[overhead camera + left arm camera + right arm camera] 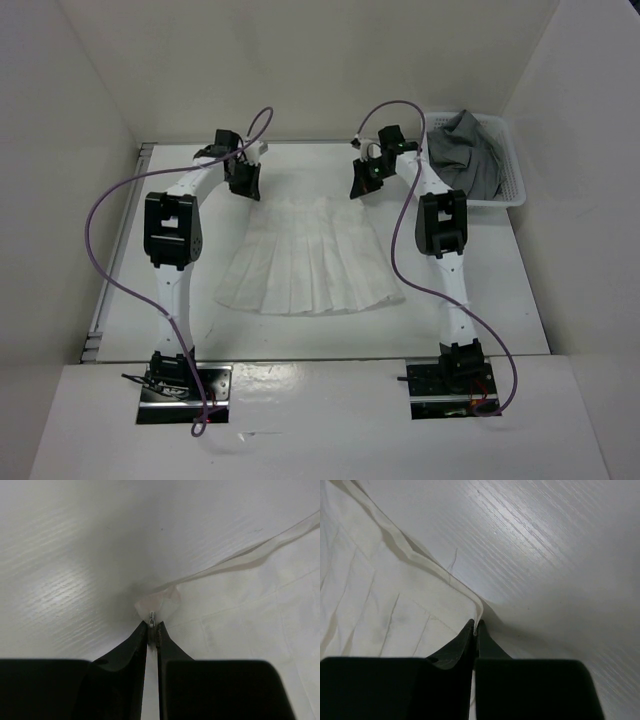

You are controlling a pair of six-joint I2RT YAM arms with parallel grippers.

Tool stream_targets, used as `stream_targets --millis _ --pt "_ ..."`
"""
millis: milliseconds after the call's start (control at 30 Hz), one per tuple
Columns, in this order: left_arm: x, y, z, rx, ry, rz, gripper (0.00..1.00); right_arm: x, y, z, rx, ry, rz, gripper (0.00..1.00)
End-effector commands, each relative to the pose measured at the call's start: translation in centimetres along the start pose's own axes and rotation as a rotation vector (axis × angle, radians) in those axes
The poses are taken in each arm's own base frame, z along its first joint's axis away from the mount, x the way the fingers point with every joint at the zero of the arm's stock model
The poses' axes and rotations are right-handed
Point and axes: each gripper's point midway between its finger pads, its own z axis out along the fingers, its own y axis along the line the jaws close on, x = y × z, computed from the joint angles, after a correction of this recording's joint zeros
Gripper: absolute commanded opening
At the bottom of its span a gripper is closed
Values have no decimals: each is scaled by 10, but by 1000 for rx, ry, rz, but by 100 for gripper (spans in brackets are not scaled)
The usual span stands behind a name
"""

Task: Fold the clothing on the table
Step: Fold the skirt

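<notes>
Presently the pleated white skirt (312, 262) is seen spread flat at the middle of the table (490, 310), its waistband corners, at eleven and one o'clock of its centre, being pinched by the left gripper (153, 621) and the right gripper (475, 625), whose jaws are closed on the fabric's edge.

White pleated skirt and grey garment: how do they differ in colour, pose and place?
The white thin-fabric pleated skirt lies fanned out flat on the white table; the crumpled grey garment sits heaped in the white mesh basket. The left gripper and right gripper are each shut on a waistband corner of the skirt; nothing holds the grey garment. Both are cloth.
</notes>
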Motion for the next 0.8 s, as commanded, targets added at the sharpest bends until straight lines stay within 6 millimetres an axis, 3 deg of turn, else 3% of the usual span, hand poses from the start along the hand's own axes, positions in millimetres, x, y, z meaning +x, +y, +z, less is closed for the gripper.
stream_targets --millis 0,67,100,133,433,600,700,767 --pt "-39 20 -32 -82 -70 85 0 -23 0 -20 84 -21 -56 0" --pt "-49 25 -43 -92 -87 92 0 -42 1 -33 118 -54 -83 0" --pt "-65 24 -51 -101 -126 106 0 -58 2 -42 136 -86 -106 0" --pt "-65 29 -53 -106 -124 97 0 -62 2 -46 153 -92 -111 0" --pt "-92 14 -74 -55 -192 124 0 -92 5 -73 230 -164 -161 0" --pt "-94 18 -80 -63 -203 121 0 -96 8 -82 243 -172 -165 0" --pt "-106 15 -93 -71 -239 135 0 -101 6 -89 276 -188 -165 0" --pt "-108 20 -97 -80 -249 132 0 -117 11 -101 294 -236 -182 0"
